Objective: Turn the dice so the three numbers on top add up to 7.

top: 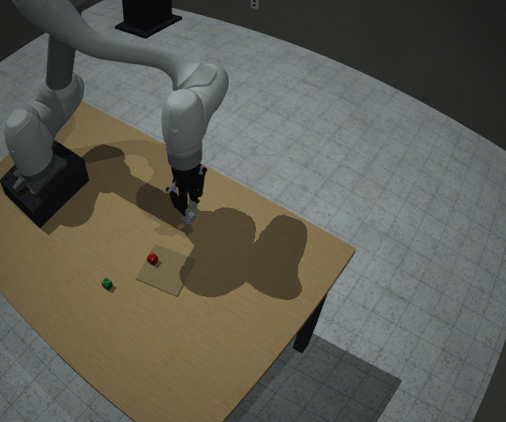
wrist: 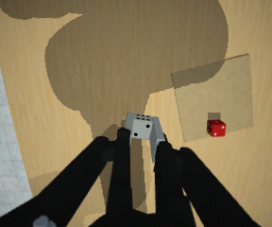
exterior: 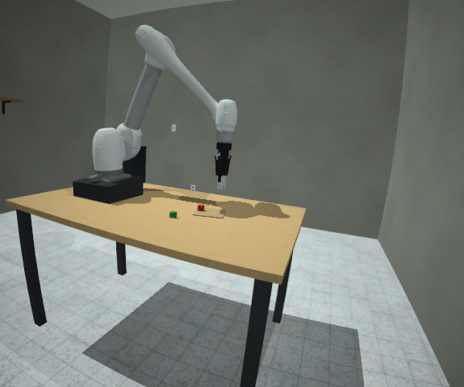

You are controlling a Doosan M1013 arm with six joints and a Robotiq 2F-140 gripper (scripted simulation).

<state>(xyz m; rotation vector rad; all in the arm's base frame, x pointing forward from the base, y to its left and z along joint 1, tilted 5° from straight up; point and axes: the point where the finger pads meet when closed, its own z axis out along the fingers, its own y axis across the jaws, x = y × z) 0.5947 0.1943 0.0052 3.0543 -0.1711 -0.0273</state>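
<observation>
Fingers: the gripper [wrist: 143,137] is clamped on the white die [wrist: 141,128], one black finger [wrist: 166,161] on each side, seen at lower centre of the wrist view.
White die: held in the air above the worktop [exterior: 206,245], clear of it in the exterior view [exterior: 221,184]; a two-pip face looks toward the wrist camera, and the face above it carries more pips, count unclear.
Mat: the tan square mat [top: 171,277] lies flat just below centre of the top view, partly in the arm's shadow.
Red die: the red die [top: 152,258] sits on the mat near its upper-left corner in the top view.
Green die: the green die [top: 106,283] rests on the bare worktop, left of the mat and apart from it.
Arm: the grey arm [exterior: 181,75] reaches from its black base [top: 69,191] at upper left, wrist pointing down.
</observation>
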